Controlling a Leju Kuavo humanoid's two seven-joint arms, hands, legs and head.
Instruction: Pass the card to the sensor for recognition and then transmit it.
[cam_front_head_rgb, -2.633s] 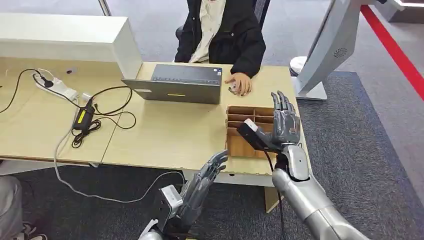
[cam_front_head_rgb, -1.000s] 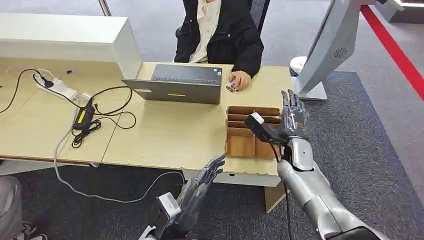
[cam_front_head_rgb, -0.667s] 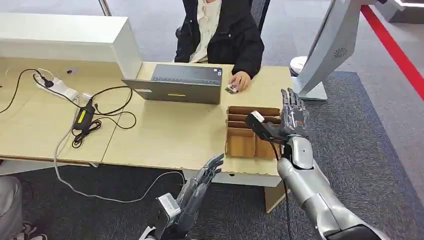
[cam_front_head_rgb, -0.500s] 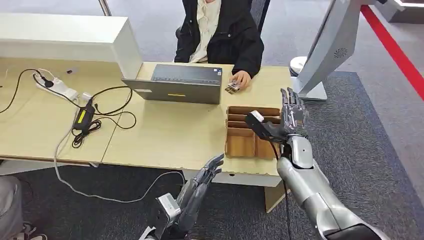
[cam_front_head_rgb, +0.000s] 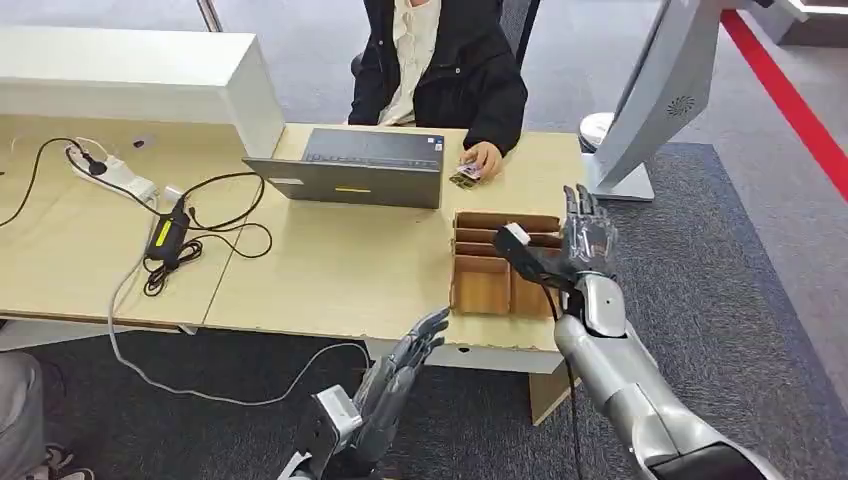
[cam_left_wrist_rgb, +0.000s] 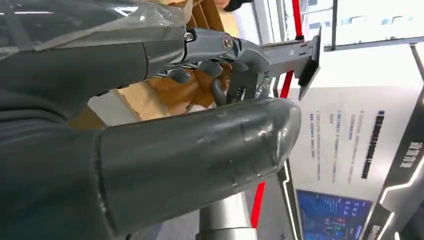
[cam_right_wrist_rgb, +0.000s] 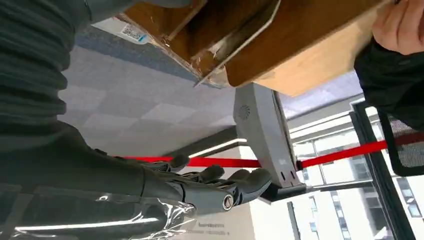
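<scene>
A small card (cam_front_head_rgb: 467, 174) lies in a person's hand (cam_front_head_rgb: 484, 160) on the desk, right of the laptop (cam_front_head_rgb: 350, 168). My right hand (cam_front_head_rgb: 586, 240) is raised beside the right edge of a wooden divided box (cam_front_head_rgb: 495, 265), fingers straight up and spread, holding nothing. It is well short of the card. My left hand (cam_front_head_rgb: 400, 375) hangs below the desk's front edge, fingers extended and empty. The right wrist view has the right hand (cam_right_wrist_rgb: 200, 187) under the box (cam_right_wrist_rgb: 225, 40), with the person's hand (cam_right_wrist_rgb: 400, 25) at the corner. The left hand (cam_left_wrist_rgb: 200, 150) looms large in the left wrist view.
A grey kiosk stand (cam_front_head_rgb: 655, 95) rises off the desk's right end. Cables, a power strip (cam_front_head_rgb: 115, 175) and a charger (cam_front_head_rgb: 165, 235) lie on the desk's left half. A white raised shelf (cam_front_head_rgb: 130, 75) stands at the back left. The person sits behind the laptop.
My right hand has moved from over the box out to its right side and sunk slightly. The person has picked up the card and holds it beside the laptop. The left hand has barely moved.
</scene>
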